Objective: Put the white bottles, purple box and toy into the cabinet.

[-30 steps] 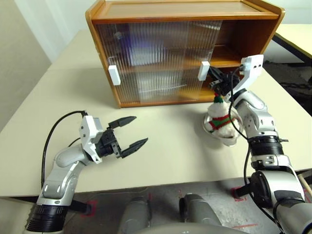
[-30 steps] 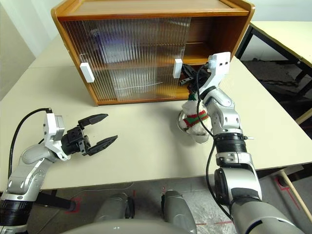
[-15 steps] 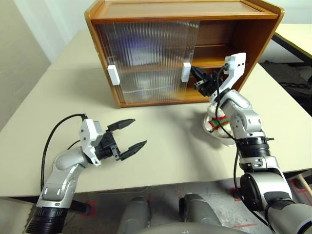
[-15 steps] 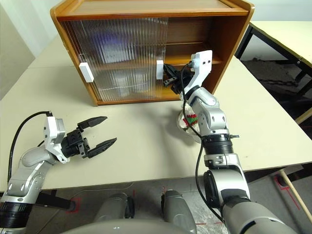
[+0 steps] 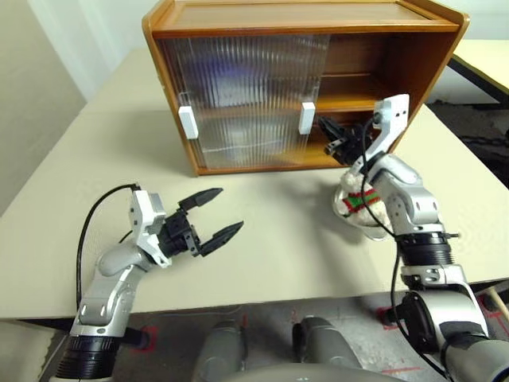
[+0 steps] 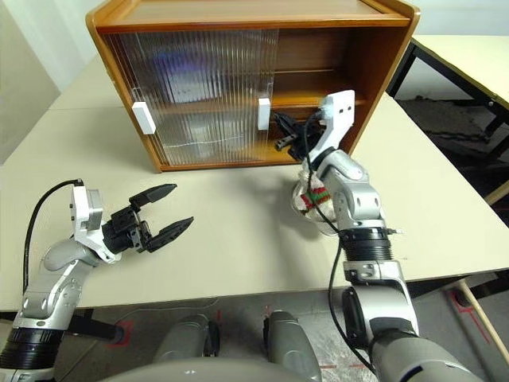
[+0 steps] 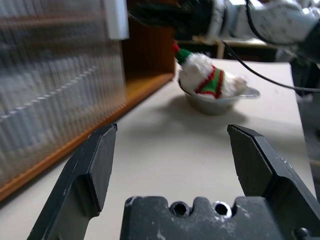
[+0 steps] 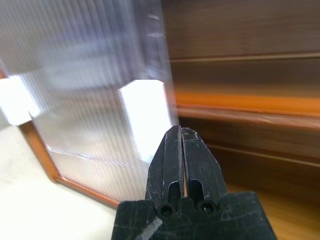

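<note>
While the right claw (image 5: 328,137), fingers pressed together, hangs just beside the white door handle (image 5: 306,118) of the cabinet (image 5: 302,16), the toy (image 7: 204,78) lies tilted back in a steel bowl (image 7: 220,102) on the worktop (image 5: 278,215), hat towards the cabinet. Left claw (image 5: 212,216) gapes wide, holding nothing.

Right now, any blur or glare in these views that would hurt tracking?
Right wrist view: the cabinet door and its white handle smear with blur; the right gripper stays crisp.
Left wrist view: the ribbed door is soft, the toy in its steel bowl fairly clear.
Head views: sharp; faint bluish sheen on the door.
</note>
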Controlling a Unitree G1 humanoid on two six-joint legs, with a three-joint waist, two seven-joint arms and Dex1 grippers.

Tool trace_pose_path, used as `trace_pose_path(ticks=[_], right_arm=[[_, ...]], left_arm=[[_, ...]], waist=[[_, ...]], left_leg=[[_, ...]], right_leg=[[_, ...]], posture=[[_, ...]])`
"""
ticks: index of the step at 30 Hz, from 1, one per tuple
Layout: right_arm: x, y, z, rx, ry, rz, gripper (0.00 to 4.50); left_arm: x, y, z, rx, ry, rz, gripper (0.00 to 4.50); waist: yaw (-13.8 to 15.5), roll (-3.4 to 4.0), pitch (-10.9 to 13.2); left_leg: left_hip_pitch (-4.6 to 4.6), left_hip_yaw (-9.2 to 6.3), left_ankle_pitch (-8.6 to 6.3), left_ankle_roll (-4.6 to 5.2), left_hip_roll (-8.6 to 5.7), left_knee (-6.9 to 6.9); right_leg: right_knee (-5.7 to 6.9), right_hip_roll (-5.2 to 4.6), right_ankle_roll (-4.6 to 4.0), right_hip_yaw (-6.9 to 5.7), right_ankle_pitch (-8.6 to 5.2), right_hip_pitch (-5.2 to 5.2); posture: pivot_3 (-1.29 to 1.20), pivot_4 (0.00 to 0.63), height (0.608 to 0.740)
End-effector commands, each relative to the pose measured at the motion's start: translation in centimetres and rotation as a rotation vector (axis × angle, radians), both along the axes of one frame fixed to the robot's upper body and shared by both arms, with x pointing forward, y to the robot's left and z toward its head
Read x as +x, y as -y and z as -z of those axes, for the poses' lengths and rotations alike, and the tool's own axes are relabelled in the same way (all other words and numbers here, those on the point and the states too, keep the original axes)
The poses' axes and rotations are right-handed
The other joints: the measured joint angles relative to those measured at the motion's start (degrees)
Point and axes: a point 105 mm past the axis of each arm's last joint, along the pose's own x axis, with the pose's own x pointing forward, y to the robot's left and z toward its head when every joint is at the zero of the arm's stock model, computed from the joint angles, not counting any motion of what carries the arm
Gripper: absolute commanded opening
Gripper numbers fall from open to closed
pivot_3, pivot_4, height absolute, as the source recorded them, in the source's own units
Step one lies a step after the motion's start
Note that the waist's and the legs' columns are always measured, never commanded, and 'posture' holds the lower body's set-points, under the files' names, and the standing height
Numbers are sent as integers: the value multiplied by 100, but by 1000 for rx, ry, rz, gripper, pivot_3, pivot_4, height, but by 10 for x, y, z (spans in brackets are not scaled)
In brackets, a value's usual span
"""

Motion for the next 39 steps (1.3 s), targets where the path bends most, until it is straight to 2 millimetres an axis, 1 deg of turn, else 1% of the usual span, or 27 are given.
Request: trace_pose_path(ticks=[1,5,7,8,10,12,14,16,18,19,20,22,24,26,30,35,39], right_arm=[[-5,35,-9,17,15,64,71],[-17,86,-17,-33,10,141,71],[-24,104,-22,-50,4,152,71],[-29,110,-25,-66,-4,142,264],[-38,120,-29,-99,-44,104,720],[-46,129,-27,-127,-114,66,1440],[-55,131,-22,-164,-201,5,2147],[-67,128,-12,-202,-313,-67,2917],[-85,120,6,-276,-465,-167,3683],[-92,115,16,-311,-523,-206,3963],[-97,110,22,-328,-562,-232,4398],[-101,97,29,-312,-596,-271,4457],[-101,83,35,-290,-606,-288,4457],[-99,76,42,-296,-615,-272,4457],[-96,73,58,-328,-658,-227,4457],[-85,68,64,-305,-652,-173,4457],[-75,72,69,-314,-668,-87,4457]], left_arm=[[2,0,-18,-66,32,-19,4500],[6,-1,-34,-114,44,-40,4500],[7,-2,-38,-110,45,-35,4500],[8,-2,-39,-107,46,-34,4500],[9,-3,-41,-102,49,-29,4500],[10,-2,-44,-100,54,-24,4500],[10,-2,-49,-111,66,-23,4500],[12,-2,-55,-135,81,-29,4500],[15,-5,-61,-173,94,-41,4500],[16,-6,-64,-189,97,-45,4500],[17,-6,-65,-203,99,-48,4500],[18,-7,-66,-229,96,-56,4500],[17,-8,-65,-243,93,-59,4500],[16,-7,-64,-252,91,-62,4500],[15,-6,-59,-256,82,-64,4500],[15,-7,-51,-234,70,-61,4500],[16,-8,-48,-228,70,-65,4500]], waist=[[57,-1,0],[83,-1,0],[92,-1,0],[89,-1,0],[77,-1,0],[60,-2,0],[56,-3,0],[66,-5,0],[77,-5,0],[80,-13,-5],[83,-17,-8],[61,-21,-9],[53,-25,-7],[66,-34,-3],[106,-42,-1],[149,-48,0],[160,-49,-1]], left_leg=[[-1,0,0,0,-1,0],[-1,1,0,1,-1,0],[-2,0,1,1,-3,0],[-2,0,1,2,-4,0],[-2,1,1,3,-4,0],[1,5,2,3,-4,1],[3,7,2,3,-3,1],[3,7,2,5,-3,2],[2,6,3,5,-2,5],[2,5,3,6,-2,4],[2,4,3,5,0,5],[2,3,3,5,1,7],[0,10,3,5,0,9],[2,10,2,5,0,10],[-1,7,2,4,-3,14],[-7,6,2,5,-2,12],[-9,7,2,4,-1,10]], right_leg=[[-3,0,1,0,0,1],[-6,5,13,2,-8,3],[-13,6,21,1,-13,8],[-21,6,22,2,-13,10],[-30,8,27,2,-17,16],[-34,9,30,7,-18,20],[-35,11,31,11,-18,22],[-35,12,32,11,-17,22],[-35,12,33,10,-17,22],[-36,11,35,9,-18,23],[-36,11,35,8,-18,23],[-36,11,37,7,-18,23],[-36,12,42,15,-15,24],[-36,17,43,15,-14,27],[-38,12,44,9,-14,22],[-58,12,45,6,-12,22],[-61,12,45,6,-9,22]], posture=[[160,0,740],[155,0,740],[152,0,740],[151,0,740],[150,0,740],[144,0,740],[138,0,740],[132,0,740],[129,0,740],[129,0,740],[129,0,740],[133,0,740],[134,0,740],[136,0,740],[142,0,740],[146,0,740],[149,0,740]])
